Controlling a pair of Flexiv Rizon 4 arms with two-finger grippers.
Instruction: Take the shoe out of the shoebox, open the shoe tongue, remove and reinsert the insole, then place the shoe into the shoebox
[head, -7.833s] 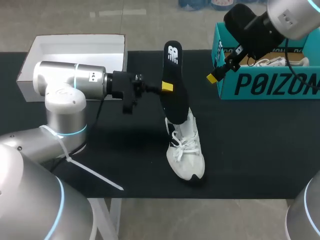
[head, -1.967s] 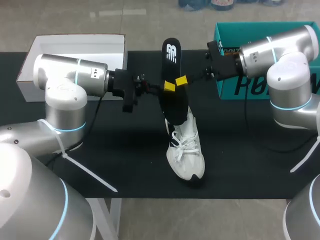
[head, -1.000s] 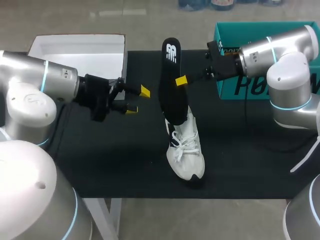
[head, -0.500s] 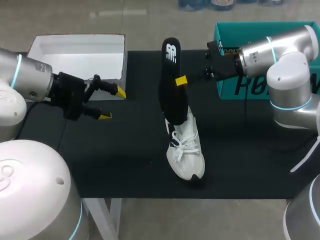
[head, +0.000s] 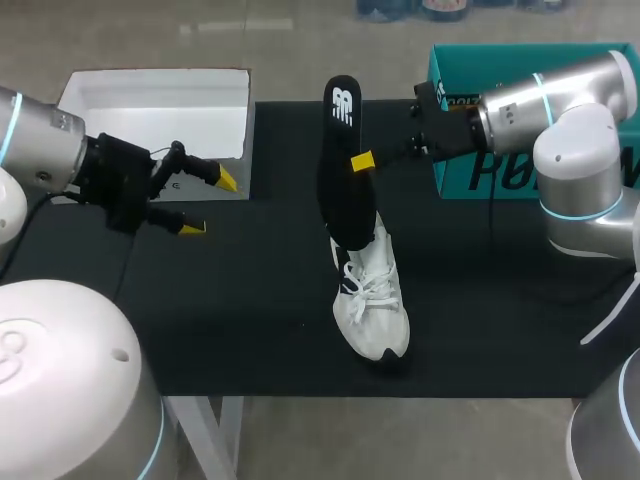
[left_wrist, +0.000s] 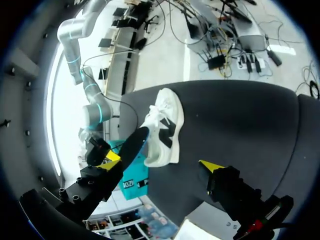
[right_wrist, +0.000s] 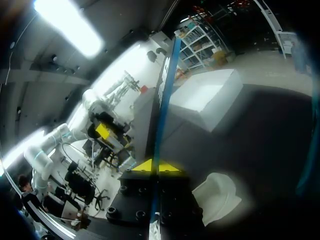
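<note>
My right claw (head: 362, 160): clamped on black insole (head: 340, 150), which is in the air above white sneaker (head: 372, 300) on desk (head: 250, 310). My left claw (head: 210, 204): released, beside white box (head: 150, 100).

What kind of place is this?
Likely a robot test lab: two robot arms at a black table, the right hand gripping an insole in the air above a white shoe, a teal shoebox nearby.

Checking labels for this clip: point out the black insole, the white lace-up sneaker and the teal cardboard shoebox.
black insole (head: 338, 200), head view, middle of its length.
white lace-up sneaker (head: 372, 300), head view, laced upper.
teal cardboard shoebox (head: 455, 178), head view, front wall.
</note>
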